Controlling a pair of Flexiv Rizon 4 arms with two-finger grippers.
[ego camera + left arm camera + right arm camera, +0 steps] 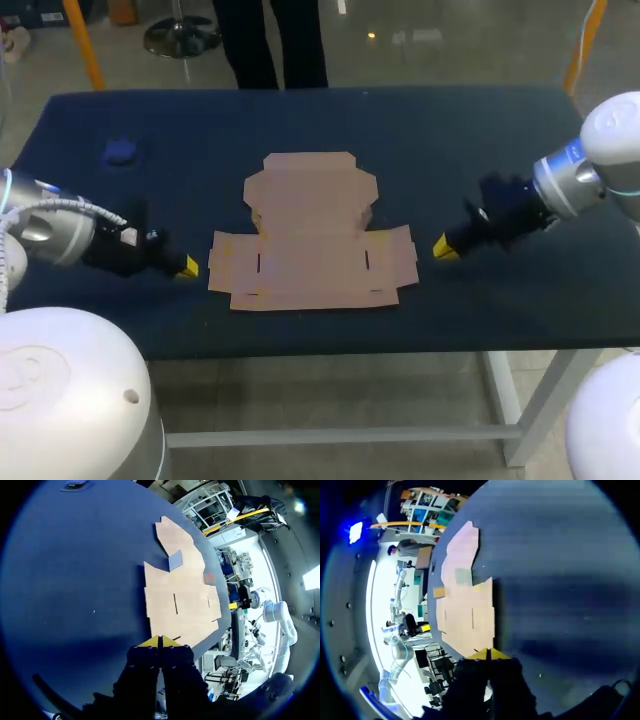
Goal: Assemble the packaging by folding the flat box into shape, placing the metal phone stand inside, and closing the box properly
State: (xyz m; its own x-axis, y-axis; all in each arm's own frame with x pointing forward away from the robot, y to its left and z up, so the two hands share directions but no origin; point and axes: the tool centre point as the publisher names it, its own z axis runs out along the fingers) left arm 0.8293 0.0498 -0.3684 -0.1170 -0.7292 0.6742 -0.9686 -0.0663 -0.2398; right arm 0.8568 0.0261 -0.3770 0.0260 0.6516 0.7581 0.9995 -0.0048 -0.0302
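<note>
table [300,120]: dark blue top, both my arms coming in low from its sides.

flat box [312,235]: brown cardboard, lying unfolded and flat on the middle of the table, somewhat nearer the front edge than the back. its wide flapped part is facing the front edge and its narrower part is pointing toward the back edge.

left gripper [160,641]: sitting low over the table just beside the box's left edge, pointing at it. its yellow tips are pressing together, with nothing between them. i cannot tell whether the tips are touching the cardboard.

right gripper [488,653]: sitting low near the box's right edge, pointing at it, with a little bare table showing between in the head view. its fingers are also closed tip to tip, gripping nothing.

small blue object [120,152]: lying near the table's back left corner, well apart from the box. i cannot make out what it is.
</note>
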